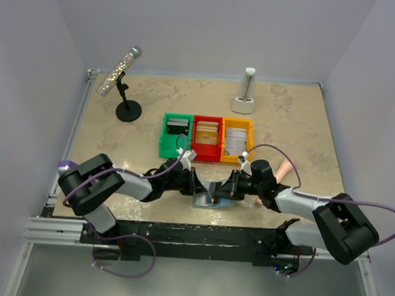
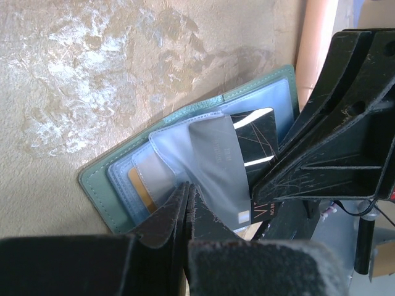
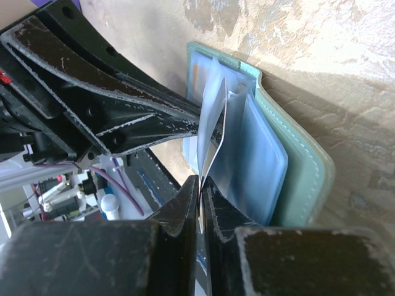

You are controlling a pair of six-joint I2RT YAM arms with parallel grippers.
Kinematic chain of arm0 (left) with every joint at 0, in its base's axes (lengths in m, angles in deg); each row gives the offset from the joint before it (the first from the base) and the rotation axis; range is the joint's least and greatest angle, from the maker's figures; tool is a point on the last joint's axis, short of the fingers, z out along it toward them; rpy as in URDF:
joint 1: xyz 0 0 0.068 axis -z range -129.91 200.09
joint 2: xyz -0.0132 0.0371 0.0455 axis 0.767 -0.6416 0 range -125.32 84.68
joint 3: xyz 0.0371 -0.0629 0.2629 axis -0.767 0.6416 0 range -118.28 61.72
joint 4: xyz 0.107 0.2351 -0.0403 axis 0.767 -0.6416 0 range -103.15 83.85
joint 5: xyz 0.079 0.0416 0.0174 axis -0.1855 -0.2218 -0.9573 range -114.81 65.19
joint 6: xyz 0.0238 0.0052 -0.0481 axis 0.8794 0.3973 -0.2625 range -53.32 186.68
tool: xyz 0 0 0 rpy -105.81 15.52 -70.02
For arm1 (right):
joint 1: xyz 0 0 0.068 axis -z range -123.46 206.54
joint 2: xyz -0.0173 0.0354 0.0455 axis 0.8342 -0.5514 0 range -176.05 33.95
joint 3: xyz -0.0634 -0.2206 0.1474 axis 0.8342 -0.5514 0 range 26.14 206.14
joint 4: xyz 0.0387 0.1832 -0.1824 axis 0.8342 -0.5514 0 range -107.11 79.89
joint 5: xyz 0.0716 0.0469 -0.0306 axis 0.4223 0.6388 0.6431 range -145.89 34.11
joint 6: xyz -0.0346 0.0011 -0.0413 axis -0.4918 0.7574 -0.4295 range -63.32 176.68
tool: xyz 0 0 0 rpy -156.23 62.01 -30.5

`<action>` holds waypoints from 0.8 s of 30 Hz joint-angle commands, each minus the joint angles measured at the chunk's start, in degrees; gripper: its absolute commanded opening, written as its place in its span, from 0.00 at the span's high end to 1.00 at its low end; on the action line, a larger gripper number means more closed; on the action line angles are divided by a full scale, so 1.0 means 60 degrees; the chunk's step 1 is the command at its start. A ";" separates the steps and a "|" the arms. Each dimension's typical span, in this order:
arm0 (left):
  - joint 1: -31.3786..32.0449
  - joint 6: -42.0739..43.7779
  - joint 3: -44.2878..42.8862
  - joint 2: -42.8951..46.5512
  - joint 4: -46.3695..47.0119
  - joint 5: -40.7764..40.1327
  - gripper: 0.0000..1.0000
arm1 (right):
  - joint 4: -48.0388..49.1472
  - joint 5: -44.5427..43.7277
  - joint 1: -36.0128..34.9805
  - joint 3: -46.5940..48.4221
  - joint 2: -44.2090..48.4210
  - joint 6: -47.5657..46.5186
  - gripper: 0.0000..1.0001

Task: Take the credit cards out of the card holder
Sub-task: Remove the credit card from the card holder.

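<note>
Right gripper [image 3: 200, 182] is clamped on the near end of a dark card [image 2: 256, 139]. The card stands on edge, its long axis pointing straight ahead from the jaws into a clear pocket of the holder [image 2: 99, 182]. Left gripper [image 2: 188, 188], closed tight, pinches a pocket flap opposite. The holder lies open on the table [image 1: 285, 113] under both fingertips.

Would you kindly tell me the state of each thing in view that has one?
holder: open, lying flat
dark card: partly pulled out
left end effector: shut on clear pocket
right end effector: shut on dark card
green bin, red bin, yellow bin: cards inside
</note>
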 commanded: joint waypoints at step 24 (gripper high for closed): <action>0.0020 0.0395 0.0727 -0.0129 -0.2098 -0.0872 1.00 | -0.2618 -0.0418 -0.0019 0.0604 0.2321 -0.1169 1.00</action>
